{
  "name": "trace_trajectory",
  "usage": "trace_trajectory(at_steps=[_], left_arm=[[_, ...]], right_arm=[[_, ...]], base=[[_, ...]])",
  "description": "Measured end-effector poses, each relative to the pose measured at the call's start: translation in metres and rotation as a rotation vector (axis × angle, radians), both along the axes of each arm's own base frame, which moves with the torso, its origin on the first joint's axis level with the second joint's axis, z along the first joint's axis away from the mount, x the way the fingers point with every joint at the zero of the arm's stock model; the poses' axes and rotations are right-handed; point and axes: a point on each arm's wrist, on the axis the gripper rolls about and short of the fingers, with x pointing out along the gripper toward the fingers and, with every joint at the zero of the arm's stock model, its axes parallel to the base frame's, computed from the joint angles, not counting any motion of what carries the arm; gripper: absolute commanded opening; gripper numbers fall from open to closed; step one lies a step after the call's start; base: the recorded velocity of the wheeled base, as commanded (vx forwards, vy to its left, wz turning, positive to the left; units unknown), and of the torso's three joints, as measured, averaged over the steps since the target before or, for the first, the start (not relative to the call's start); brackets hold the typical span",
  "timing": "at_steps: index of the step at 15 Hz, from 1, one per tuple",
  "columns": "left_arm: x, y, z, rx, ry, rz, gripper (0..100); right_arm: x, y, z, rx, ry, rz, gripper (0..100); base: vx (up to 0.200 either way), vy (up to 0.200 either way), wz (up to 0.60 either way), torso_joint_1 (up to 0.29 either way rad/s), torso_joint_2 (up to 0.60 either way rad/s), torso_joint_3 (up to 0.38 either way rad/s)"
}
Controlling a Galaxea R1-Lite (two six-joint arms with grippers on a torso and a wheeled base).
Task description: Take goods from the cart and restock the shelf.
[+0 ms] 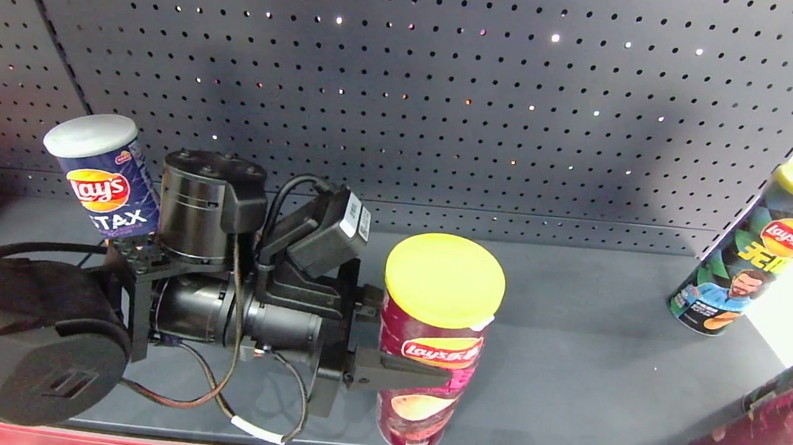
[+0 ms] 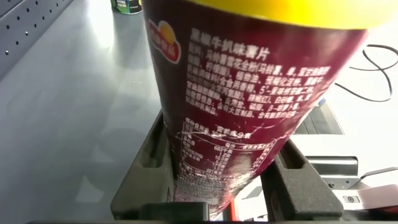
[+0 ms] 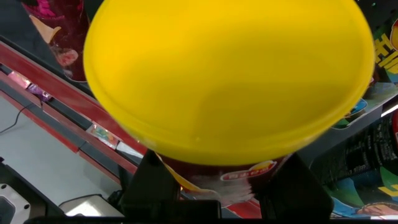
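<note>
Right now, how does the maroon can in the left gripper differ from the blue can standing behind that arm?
Lid: the maroon can has a yellow one, the blue can a white one. Place: the maroon can is near the shelf's front edge, the blue can back by the pegboard. State: the left gripper is opening around the maroon can; the blue can stands free. Both are lidded cylindrical chip cans, upright.
</note>
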Motion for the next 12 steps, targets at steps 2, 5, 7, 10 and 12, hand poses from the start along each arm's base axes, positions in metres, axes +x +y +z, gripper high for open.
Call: trace_trajectory(at_steps=[2,5,7,10,12], left_arm=[[-0.002,0.001,-0.002,0.006,0.009,-0.001,100],[-0.004,0.003,-0.001,0.006,0.008,-0.001,100],[-0.005,0.005,-0.001,0.007,0.008,0.004,100],[-0.009,0.013,-0.004,0.024,0.011,0.051,100],[-0.011,0.022,-0.006,0.033,0.013,0.088,100]], right_arm=[[0.0,0.0,0.0,0.0,0.0,0.0,0],[0.0,0.0,0.0,-0.001,0.0,0.001,0],[0.0,0.0,0.0,-0.001,0.002,0.001,0],[0.005,0.001,0.005,-0.007,0.002,0.012,0],[0.011,0.003,0.01,-0.019,0.001,0.035,0]], base=[[0.0,0.0,0.0,0.0,0.0,0.0],[0.0,0.0,0.0,0.0,0.0,0.0],[0.0,0.0,0.0,0.0,0.0,0.0],[0.0,0.0,0.0,0.0,0.0,0.0],[0.0,0.0,0.0,0.0,0.0,0.0]])
